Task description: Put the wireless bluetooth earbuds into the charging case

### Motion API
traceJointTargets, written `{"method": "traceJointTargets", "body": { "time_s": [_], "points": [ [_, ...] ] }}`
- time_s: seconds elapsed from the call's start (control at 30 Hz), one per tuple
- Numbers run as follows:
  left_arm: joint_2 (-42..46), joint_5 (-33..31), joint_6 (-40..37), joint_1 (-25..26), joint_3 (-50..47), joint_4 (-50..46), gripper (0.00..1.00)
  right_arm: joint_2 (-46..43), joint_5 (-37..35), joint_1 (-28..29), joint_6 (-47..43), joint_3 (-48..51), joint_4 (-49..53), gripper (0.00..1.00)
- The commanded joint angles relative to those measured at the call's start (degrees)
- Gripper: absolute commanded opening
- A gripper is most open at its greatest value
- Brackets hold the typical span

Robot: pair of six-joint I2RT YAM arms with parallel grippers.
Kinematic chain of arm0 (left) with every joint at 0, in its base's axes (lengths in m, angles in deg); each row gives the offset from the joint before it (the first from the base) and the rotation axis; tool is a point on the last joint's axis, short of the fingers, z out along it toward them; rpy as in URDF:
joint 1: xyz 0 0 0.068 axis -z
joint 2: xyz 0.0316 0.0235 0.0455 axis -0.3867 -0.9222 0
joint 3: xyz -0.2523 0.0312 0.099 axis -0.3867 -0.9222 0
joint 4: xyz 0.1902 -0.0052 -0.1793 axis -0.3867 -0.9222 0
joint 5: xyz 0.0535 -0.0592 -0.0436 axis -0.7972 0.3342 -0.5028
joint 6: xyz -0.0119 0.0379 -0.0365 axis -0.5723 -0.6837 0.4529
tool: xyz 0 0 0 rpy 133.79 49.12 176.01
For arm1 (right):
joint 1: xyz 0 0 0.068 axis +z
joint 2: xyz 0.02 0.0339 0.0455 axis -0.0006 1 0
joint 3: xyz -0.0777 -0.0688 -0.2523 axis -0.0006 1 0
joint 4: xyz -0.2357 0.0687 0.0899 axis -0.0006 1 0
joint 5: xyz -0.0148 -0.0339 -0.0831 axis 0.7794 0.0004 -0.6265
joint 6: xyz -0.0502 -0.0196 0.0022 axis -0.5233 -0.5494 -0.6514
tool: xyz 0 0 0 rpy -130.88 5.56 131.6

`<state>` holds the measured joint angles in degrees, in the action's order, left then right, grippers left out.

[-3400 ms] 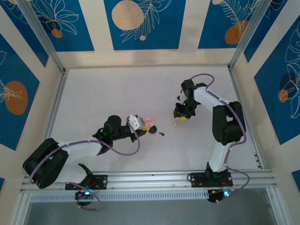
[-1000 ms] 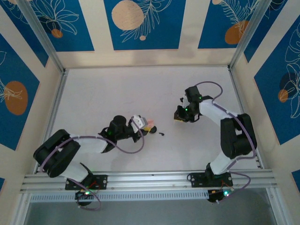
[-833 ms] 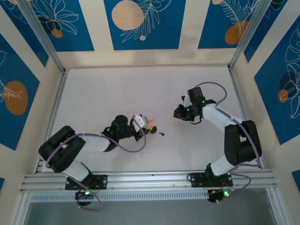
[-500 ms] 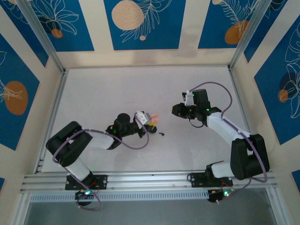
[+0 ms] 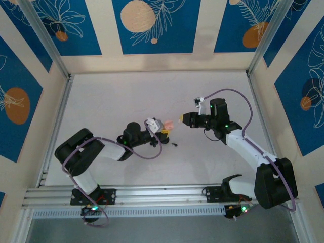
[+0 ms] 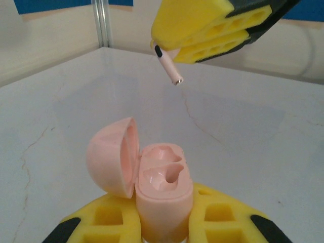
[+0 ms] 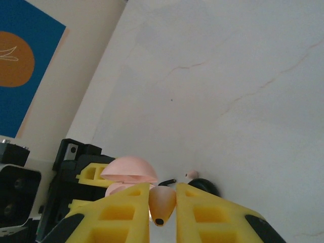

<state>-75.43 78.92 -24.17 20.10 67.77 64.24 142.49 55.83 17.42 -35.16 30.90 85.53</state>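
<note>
The charging case (image 6: 164, 202) is pale pink. It stands upright with my left gripper (image 6: 164, 225) shut on its lower body and its lid (image 6: 112, 158) swung open to the left. Its two moulded wells show no earbud inside. My right gripper (image 6: 174, 46) hangs just above and beyond it, shut on a pale pink earbud (image 6: 169, 66) whose stem points down toward the case. In the right wrist view the earbud (image 7: 162, 202) sits pinched between the yellow fingers, with the case lid (image 7: 129, 168) just past them. From above, both grippers (image 5: 163, 126) (image 5: 183, 119) meet at mid table.
A black round puck (image 5: 164, 137) lies on the white table just under the case, and a small black piece (image 5: 174, 144) lies to its right. In the right wrist view a tiny pink item (image 7: 192, 174) rests by the puck (image 7: 205, 186). Metal frame posts edge the table.
My right gripper has swung left and toward the case, carrying the earbud. My left gripper has edged right and up with the open case. My left grip is unchanged; my right gripper has closed further.
</note>
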Motion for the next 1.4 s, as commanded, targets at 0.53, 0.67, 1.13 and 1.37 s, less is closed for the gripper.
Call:
{"method": "traceJointTargets", "body": {
  "time_s": [0.53,0.67,1.13,1.37],
  "points": [
    [-2.1,2.4,4.3,0.4,1.0,10.1,0.05,-0.5,1.2,5.5,-4.3,-1.2,-2.9,0.16],
    [-2.1,2.6,4.5,0.4,1.0,10.5,0.05,-0.4,0.6,5.8,-4.2,-1.2,-3.5,0.16],
    [-2.0,3.4,5.1,0.4,0.9,12.5,0.05,-0.6,-0.9,6.2,-4.9,-0.7,-4.2,0.16],
    [-1.7,3.1,5.6,0.4,0.6,14.1,0.05,-1.0,-0.1,6.1,-6.9,0.0,-2.9,0.16]
  ]
}}
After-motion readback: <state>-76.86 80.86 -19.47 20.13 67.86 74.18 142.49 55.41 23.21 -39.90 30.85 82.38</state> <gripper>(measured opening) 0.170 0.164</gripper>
